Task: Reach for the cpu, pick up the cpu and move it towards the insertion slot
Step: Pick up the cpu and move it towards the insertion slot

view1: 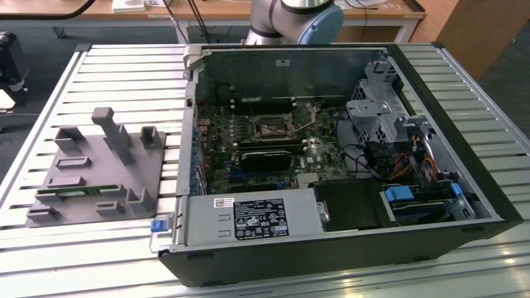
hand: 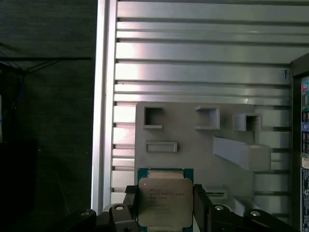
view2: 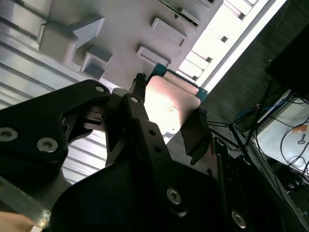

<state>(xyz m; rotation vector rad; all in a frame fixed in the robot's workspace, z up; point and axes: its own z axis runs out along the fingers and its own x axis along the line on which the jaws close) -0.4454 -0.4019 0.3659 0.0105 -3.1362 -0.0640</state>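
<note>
In both wrist views my gripper point(hand: 165, 208) point(view2: 168, 113) is shut on the cpu point(hand: 165, 195) point(view2: 169, 99), a flat silvery square chip with a green edge. One black finger point(hand: 129, 203) presses each side of it. The chip hangs well above the grey plastic fixture point(hand: 193, 140) point(view2: 120, 29) and touches nothing else. In the exterior view the insertion slot point(view1: 273, 128) is a small square black socket with a metal frame on the green board inside the open computer case point(view1: 331, 155), to the exterior view's right of the fixture point(view1: 99, 167).
The fixture has upright posts point(view1: 112, 133) and holds a green memory stick point(view1: 79, 191). The ribbed metal table point(view1: 124, 68) carries the fixture and the case. Case walls, a drive cage point(view1: 377, 118) and cables point(view1: 398, 164) stand around the board. The arm's base point(view1: 294, 18) rises behind the case.
</note>
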